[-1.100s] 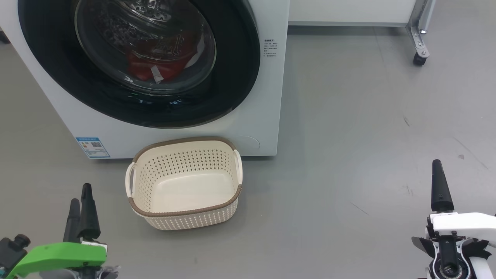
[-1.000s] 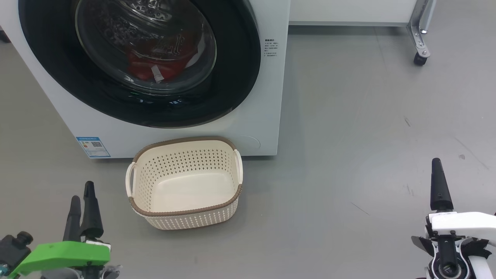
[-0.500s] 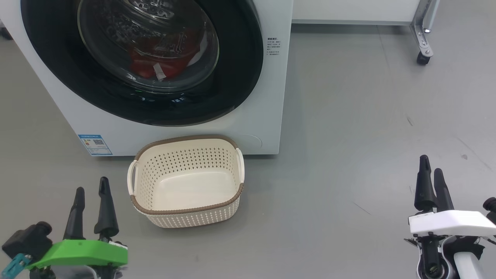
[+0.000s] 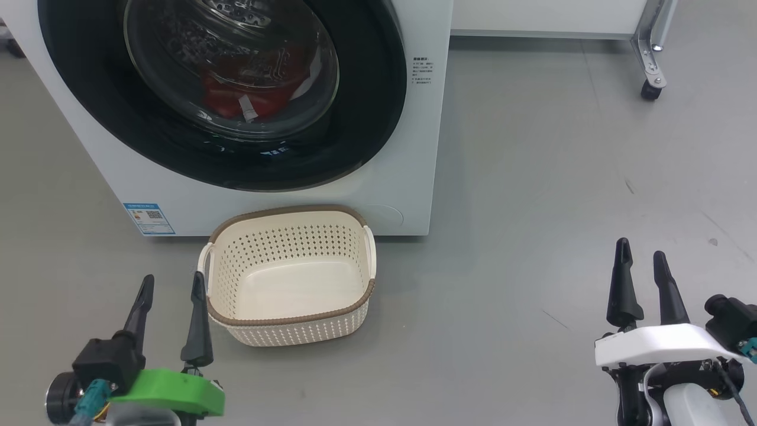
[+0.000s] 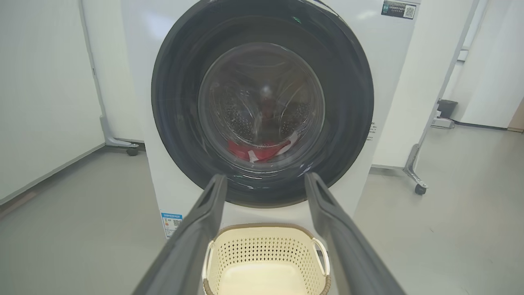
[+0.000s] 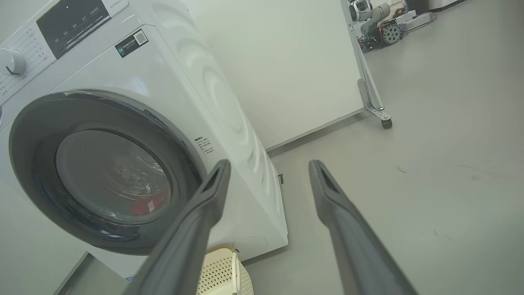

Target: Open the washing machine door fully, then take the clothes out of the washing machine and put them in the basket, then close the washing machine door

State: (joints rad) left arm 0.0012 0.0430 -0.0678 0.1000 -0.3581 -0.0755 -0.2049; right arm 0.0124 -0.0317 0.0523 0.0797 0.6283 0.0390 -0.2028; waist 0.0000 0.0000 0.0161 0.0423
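The white washing machine (image 4: 408, 171) stands at the top left, its round black-ringed washing machine door (image 4: 366, 118) closed flat against the front. Behind the clear window lie the red clothes (image 4: 236, 100), also seen through the glass as clothes (image 5: 256, 149) and clothes (image 6: 147, 206). The cream basket (image 4: 290, 328) sits empty on the floor right in front of the machine. My left gripper (image 4: 172, 284) is open at the lower left, just left of the basket. My right gripper (image 4: 640, 253) is open at the lower right, far from the machine, over bare floor.
A metal frame leg with a caster (image 4: 649, 90) stands at the top right beside a white panel. In the right wrist view a pile of equipment (image 6: 376, 24) lies far back. Grey floor (image 4: 532, 207) stretches to the right of the machine.
Both grippers have turned so their two fingers now show side by side. The left one has shifted right toward the basket, the right one left. The head view has drifted slightly.
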